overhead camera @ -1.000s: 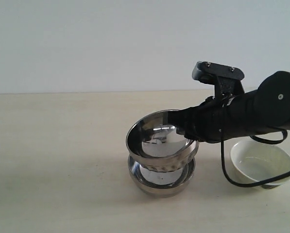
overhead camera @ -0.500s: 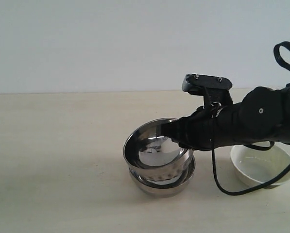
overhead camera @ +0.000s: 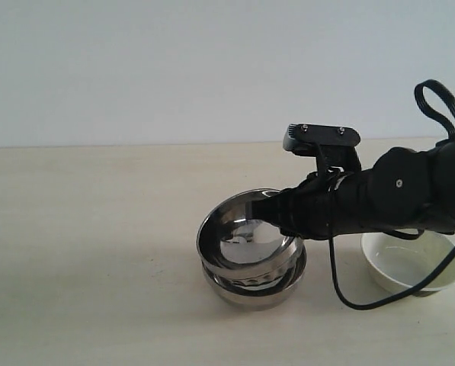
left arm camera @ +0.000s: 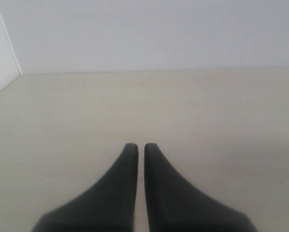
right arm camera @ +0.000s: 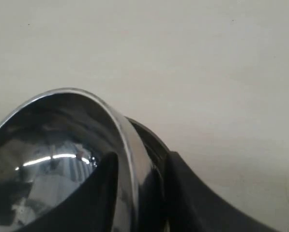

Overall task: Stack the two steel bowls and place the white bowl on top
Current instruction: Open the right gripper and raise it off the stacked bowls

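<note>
My right jaws pinch the upper steel bowl [overhead camera: 242,238] by its right rim to seat it, tilted, in the lower steel bowl [overhead camera: 254,293]; left jaws sit pressed together.

Right arm [overhead camera: 410,202]: matte black, rounded casing, one pale screw [overhead camera: 398,182]. Above the arm: flat black block [overhead camera: 321,138], two small top screws [overhead camera: 304,127]. Behind and below the arm: looping black cable [overhead camera: 333,259]. Left gripper [left arm camera: 141,146]: two tapered black fingers [left arm camera: 120,186].
</note>
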Available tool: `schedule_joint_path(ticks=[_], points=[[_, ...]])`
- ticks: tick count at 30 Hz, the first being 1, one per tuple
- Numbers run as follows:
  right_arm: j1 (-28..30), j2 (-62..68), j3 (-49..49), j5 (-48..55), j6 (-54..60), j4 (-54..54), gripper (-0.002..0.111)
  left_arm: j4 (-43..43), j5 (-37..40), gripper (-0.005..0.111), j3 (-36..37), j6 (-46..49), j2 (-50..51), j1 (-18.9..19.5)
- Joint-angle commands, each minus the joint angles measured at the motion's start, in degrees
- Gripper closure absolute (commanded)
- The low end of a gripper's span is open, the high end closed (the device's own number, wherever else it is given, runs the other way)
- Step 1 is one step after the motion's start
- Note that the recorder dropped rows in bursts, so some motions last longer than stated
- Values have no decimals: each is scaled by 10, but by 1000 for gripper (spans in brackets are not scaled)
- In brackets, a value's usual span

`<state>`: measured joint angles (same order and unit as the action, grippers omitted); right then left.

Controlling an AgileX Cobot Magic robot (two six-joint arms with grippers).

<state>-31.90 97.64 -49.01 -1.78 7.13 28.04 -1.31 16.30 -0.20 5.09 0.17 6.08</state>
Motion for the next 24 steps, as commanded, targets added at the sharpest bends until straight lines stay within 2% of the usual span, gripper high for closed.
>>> schedule_joint_path(ticks=[1,15,17,19,20,24], points=[[-1,1,-1,-1,9,-3,108,-2,-4,103,2,-6,-2,0],[-1,13,-2,-5,18,-3,107,-2,-4,103,2,-6,-2,0],[-1,13,-2,-3,18,-3,93,-2,-4,103,2,-6,-2,0],[-1,13,-2,-2,18,-1,69,-2,-4,103,2,-6,-2,0],[-1,13,-2,-2,18,-1,65,-2,-4,103,2,-6,-2,0],[-1,13,-5,0,18,-1,65,-2,-4,103,2,-6,-2,0]])
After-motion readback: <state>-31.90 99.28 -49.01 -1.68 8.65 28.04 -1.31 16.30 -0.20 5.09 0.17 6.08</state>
